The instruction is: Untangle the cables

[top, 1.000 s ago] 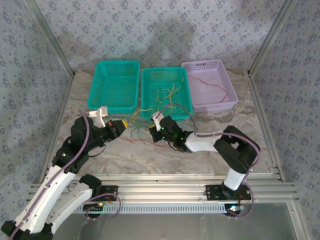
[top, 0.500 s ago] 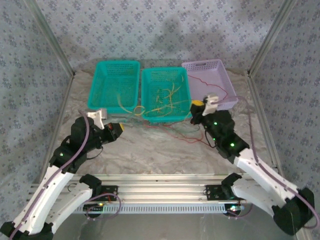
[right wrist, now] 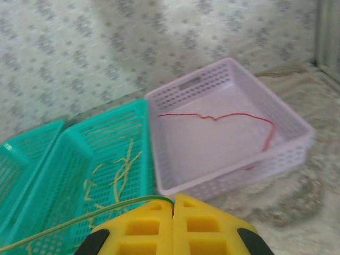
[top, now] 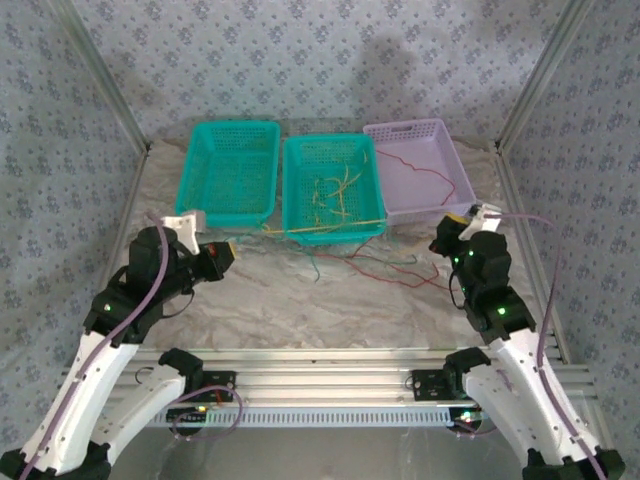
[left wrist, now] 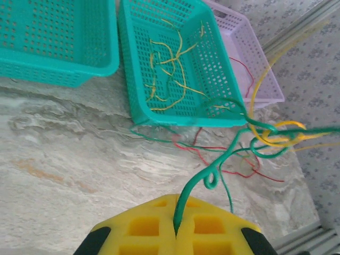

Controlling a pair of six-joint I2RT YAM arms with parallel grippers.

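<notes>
- Green wire rises from the left claw, whose yellow pads are pressed together on it. The strand makes one small loop, then joins a blurred knot of green and yellow strands to the right.
- The right claw is likewise closed, nipping a thin green strand at the seam of its pads.
- From above, the left claw and the right claw sit well apart. Red and green cables lie loosely on the marbled table between them, just in front of the middle teal basket.
- Yellow wires lie inside that basket.
- One red wire lies in the lilac basket.
- The left teal basket stands beside the middle one.
</notes>
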